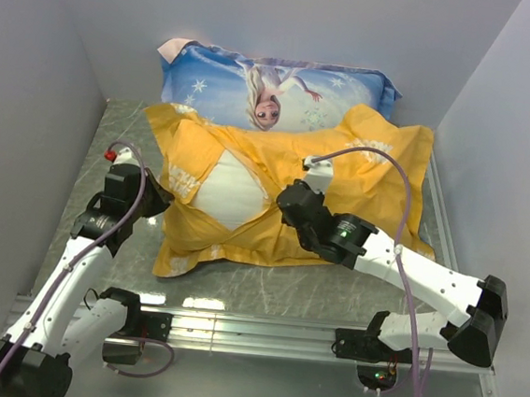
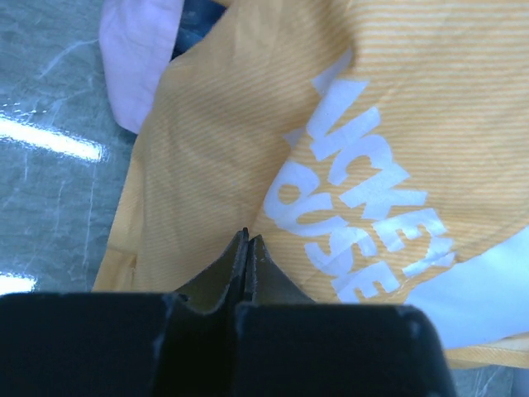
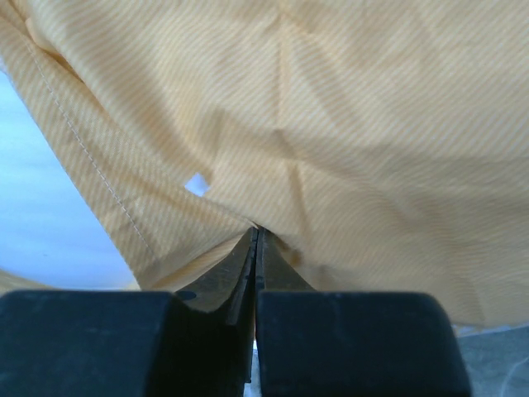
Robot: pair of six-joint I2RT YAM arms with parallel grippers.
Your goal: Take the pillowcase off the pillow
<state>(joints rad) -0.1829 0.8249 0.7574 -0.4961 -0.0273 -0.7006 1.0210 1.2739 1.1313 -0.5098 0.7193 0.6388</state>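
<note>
The yellow-orange pillowcase lies crumpled across the table, its white lettering showing in the left wrist view. The white pillow bulges out through an opening in the case's left half. My left gripper is at the case's left edge, jaws shut, tips pressed into the yellow fabric beside the lettering. My right gripper sits at the opening's right side, shut on a pinch of pillowcase, with creases spreading from the tips. The pillow shows at the left past the stitched hem.
A light blue Elsa-print pillow lies against the back wall, touching the pillowcase's far edge; its pale pink corner shows in the left wrist view. Grey walls close in on both sides. A metal rail runs along the near table edge.
</note>
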